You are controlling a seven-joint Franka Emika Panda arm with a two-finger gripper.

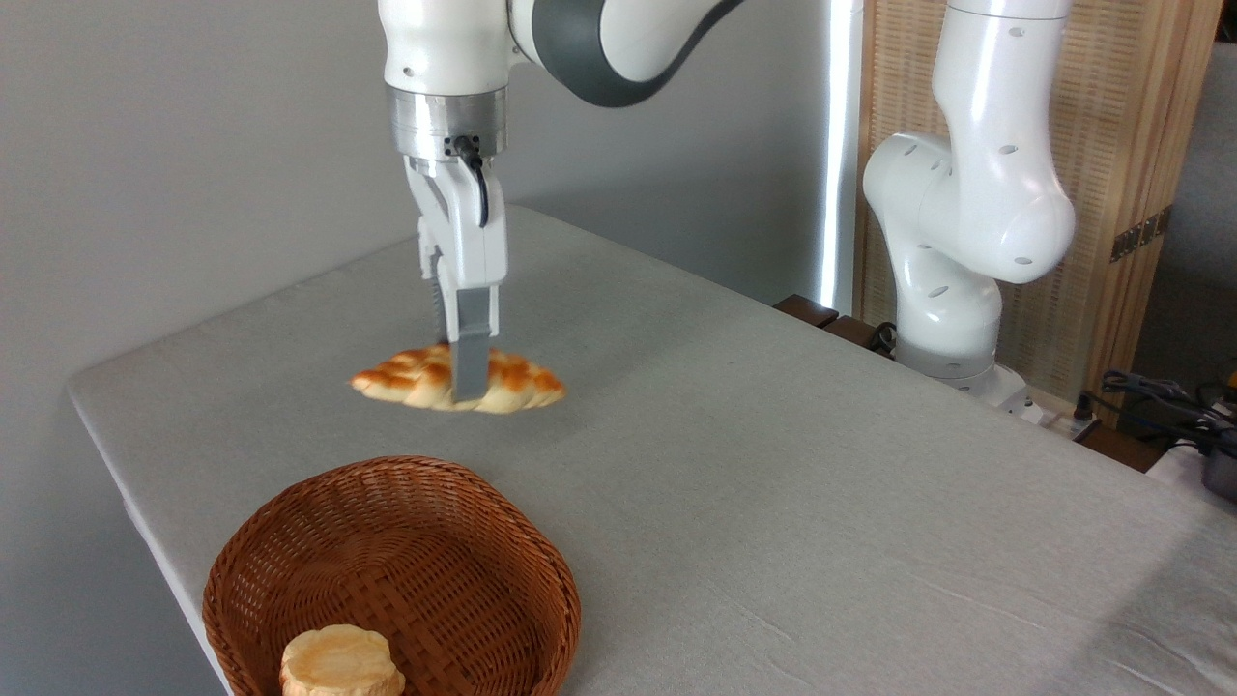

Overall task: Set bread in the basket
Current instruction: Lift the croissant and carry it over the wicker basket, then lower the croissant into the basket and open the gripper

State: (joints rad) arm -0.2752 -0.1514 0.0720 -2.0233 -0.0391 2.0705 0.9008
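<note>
The bread (512, 385), a long golden-orange braided loaf, hangs level in the air above the table. My gripper (466, 379) points straight down and is shut on the loaf's middle; the near finger (472, 353) crosses its front. The round reddish-brown wicker basket (541, 570) sits at the near left corner of the table, below and in front of the loaf. The loaf is behind the basket's far rim, not over its inside.
A small round pale-yellow bun (340, 663) lies in the basket's near part. The grey table (773, 483) ends close to the basket on the left. The arm's white base (952, 290) stands at the far right edge, with cables (1160, 396) beside it.
</note>
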